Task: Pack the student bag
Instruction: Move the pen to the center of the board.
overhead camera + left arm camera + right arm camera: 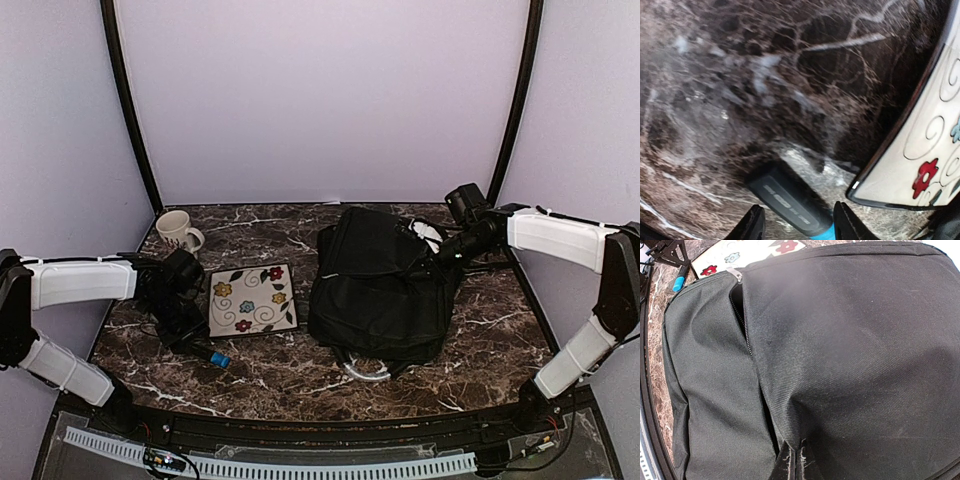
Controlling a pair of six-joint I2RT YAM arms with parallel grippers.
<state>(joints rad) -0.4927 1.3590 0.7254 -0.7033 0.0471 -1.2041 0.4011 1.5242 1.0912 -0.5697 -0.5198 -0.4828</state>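
The student bag point(380, 285), a large black backpack, lies flat on the marble table right of centre. In the right wrist view its zip point(740, 315) stands partly open. My right gripper point(440, 258) is at the bag's far right side, shut on a pinched fold of the bag's fabric point(797, 460). My left gripper point(200, 345) is low over the table at the left, beside the plate. Its jaws are open and straddle a dark grey marker-like stick with a blue end point(790, 202). The left fingers point(752, 225) stand on either side of the stick without clearly touching it.
A square plate with painted flowers point(252, 298) lies between the left gripper and the bag; its corner point(920, 165) is close to the right of the left fingers. A cream mug point(178, 232) stands at the back left. The bag's grey-white loop handle point(365, 370) points at the near edge.
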